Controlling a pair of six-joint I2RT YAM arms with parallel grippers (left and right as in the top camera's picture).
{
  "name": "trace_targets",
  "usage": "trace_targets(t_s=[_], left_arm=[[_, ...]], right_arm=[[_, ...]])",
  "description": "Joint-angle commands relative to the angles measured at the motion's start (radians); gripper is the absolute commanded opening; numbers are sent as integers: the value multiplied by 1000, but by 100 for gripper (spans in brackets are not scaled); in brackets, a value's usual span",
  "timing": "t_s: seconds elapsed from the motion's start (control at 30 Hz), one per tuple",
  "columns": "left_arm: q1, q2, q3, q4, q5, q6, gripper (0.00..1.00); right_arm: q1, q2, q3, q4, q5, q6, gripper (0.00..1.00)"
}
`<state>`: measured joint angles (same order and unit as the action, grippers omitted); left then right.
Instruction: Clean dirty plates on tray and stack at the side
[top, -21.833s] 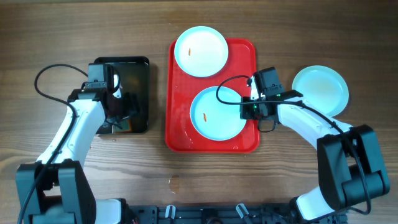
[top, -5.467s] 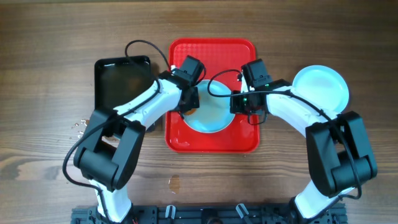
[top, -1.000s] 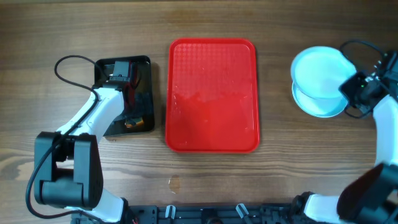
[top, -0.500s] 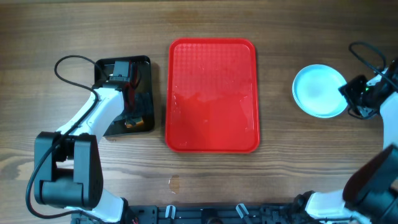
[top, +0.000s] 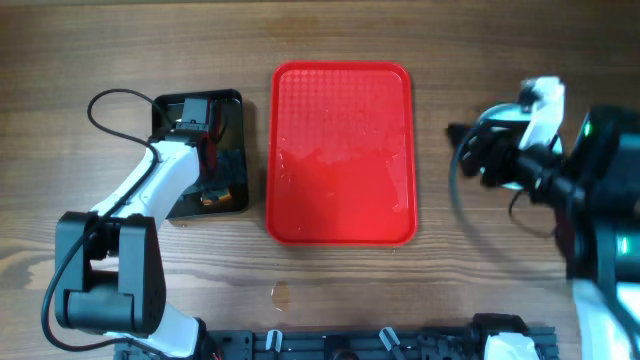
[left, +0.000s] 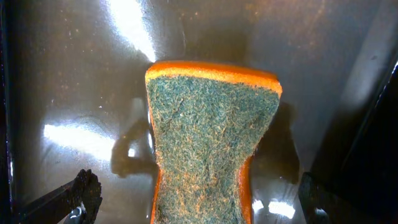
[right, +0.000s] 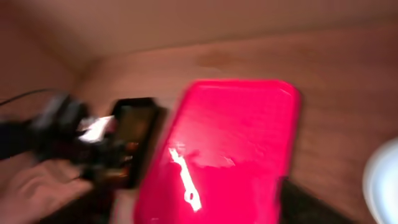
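The red tray (top: 342, 150) lies mid-table, wet and with no plates on it; it also fills the blurred right wrist view (right: 224, 155). The plates show only as a pale rim (right: 388, 180) at that view's right edge; from overhead my raised right arm hides them. My right gripper (top: 468, 152) is a motion-blurred shape right of the tray, its fingers wide apart and open, nothing between them (right: 211, 211). My left gripper (top: 205, 165) hangs open over the black tray, its fingertips either side of the orange-and-green sponge (left: 208, 137) without touching it.
The small black tray (top: 198, 150) with the sponge stands left of the red tray. Water glints on the red tray's surface (top: 330, 165). A black cable (top: 110, 105) loops from the left arm. Bare wooden table (top: 440, 60) surrounds everything.
The right gripper let go of the plate on the stack, opened, and the arm swung up and leftward, now blurred and covering the stack. The left arm has stayed still.
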<state>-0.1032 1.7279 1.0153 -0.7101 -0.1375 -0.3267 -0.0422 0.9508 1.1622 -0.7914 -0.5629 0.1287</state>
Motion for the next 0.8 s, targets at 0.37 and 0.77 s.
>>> trace_targets(t_s=[0.37, 0.77], left_arm=[[2, -5, 5, 0, -10, 9, 100], [2, -5, 5, 0, -10, 9, 100]], right_arm=[[70, -108, 10, -28, -21, 280, 100], [68, -193, 5, -60, 99, 28, 100]])
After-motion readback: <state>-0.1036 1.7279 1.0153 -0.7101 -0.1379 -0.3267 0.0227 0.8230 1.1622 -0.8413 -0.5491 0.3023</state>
